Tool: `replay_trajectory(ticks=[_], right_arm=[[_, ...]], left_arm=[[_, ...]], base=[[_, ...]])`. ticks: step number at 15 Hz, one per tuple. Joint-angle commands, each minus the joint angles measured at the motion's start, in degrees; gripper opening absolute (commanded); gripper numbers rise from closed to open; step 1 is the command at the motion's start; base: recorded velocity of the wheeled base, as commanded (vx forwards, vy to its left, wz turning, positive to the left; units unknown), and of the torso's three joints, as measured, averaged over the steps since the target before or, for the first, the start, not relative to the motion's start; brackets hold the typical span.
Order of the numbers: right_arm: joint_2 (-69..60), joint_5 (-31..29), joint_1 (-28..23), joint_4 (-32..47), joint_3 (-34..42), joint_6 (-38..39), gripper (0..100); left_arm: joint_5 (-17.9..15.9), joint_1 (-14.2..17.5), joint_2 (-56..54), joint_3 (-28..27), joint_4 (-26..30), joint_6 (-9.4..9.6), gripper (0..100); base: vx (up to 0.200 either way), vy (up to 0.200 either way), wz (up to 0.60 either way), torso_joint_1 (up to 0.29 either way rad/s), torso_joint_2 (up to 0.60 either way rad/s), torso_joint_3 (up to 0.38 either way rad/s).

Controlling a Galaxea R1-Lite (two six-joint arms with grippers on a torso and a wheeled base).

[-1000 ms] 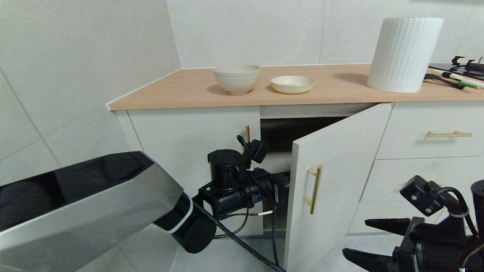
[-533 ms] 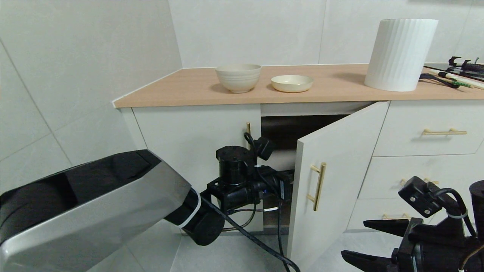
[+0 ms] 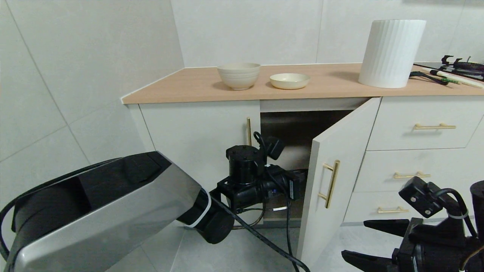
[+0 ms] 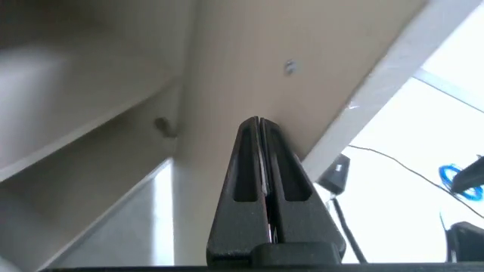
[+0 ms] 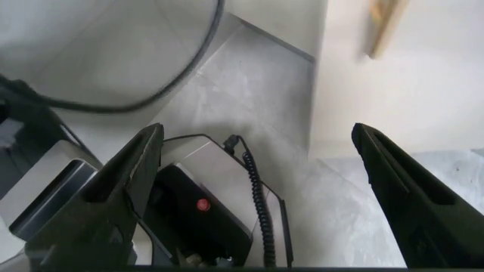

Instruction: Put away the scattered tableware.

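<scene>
A ribbed cream bowl and a shallow cream dish stand side by side on the wooden counter. Below them the right cabinet door stands partly open, with a dark interior behind it. My left arm's wrist reaches into that opening, just behind the door's edge. My left gripper is shut with nothing in it, its tips close to a pale inner panel. My right gripper hangs open and low over the floor, right of the door.
A tall white ribbed container stands on the counter to the right, with several dark utensils beyond it. Drawers with brass handles fill the right side. The left cabinet door is closed. A tiled wall bounds the left.
The camera has shifted. The cabinet door has swung open wider, and my left wrist has moved right along with its edge. The right gripper has stayed where it was.
</scene>
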Motion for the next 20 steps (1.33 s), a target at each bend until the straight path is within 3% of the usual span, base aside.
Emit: replay_trajectory(ticks=[1,3,8,9,10,11,12,13,14,17,18,20], right_arm=[[-0.15,0.18,0.11,-0.06,0.05,0.0,100],[-0.67,0.18,1.07,-0.06,0.23,0.0,100],[-1.55,0.18,1.95,-0.06,0.4,0.0,100],[-2.43,0.53,2.39,-0.06,0.93,0.0,100],[-3.57,2.03,2.74,-0.06,1.37,0.0,100],[-5.68,5.37,2.74,-0.06,1.81,0.0,100],[-7.18,8.8,2.66,0.38,1.98,0.0,100],[-8.14,10.47,2.66,1.61,1.98,0.0,100],[-8.76,10.82,2.66,3.11,1.63,0.0,100],[-8.76,10.82,2.66,3.28,1.63,-0.09,100],[-8.85,10.82,2.66,3.28,1.63,-0.09,100],[-8.85,10.82,2.66,3.37,1.63,-0.09,100]], left_arm=[[0.65,-0.03,0.89,-1.02,0.09,-0.03,0],[3.37,-0.73,2.56,-3.13,0.44,-0.03,0],[5.65,-3.55,2.03,-3.04,1.15,-0.03,0],[4.95,-5.04,0.28,-2.16,1.32,-1.87,0],[2.05,-7.24,-2.89,0.38,0.79,-8.29,0],[-7.35,-8.64,-8.51,5.13,0.09,-15.5,0],[-18.51,-8.55,-13.08,9.61,-1.32,-19.54,0],[-24.67,-7.68,-14.14,11.72,-3.69,-20.16,0],[-24.14,-6.62,-13.61,12.43,-7.38,-19.28,0],[-23.7,-2.05,-13.61,14.45,-8.35,-17.78,0],[-23.0,-0.82,-14.14,15.24,-8.26,-15.5,0],[-16.67,1.2,-16.42,17.17,-6.59,-8.82,0]], base=[[0.0,0.0,0.0,0.0,0.0,0.0],[0.0,0.0,0.0,0.0,0.0,0.0],[0.0,0.0,0.0,0.0,0.0,0.0],[0.0,0.0,0.0,0.0,0.0,0.0],[0.0,0.0,0.0,0.0,0.0,0.0],[0.0,0.0,0.0,0.0,0.0,0.0],[0.0,0.0,0.0,0.0,0.0,0.0],[0.0,0.0,0.0,0.0,0.0,0.0],[0.0,0.0,0.0,0.0,0.0,0.0],[0.0,0.0,0.0,0.0,0.0,0.0],[0.0,0.0,0.0,0.0,0.0,0.0],[0.0,0.0,0.0,0.0,0.0,0.0]])
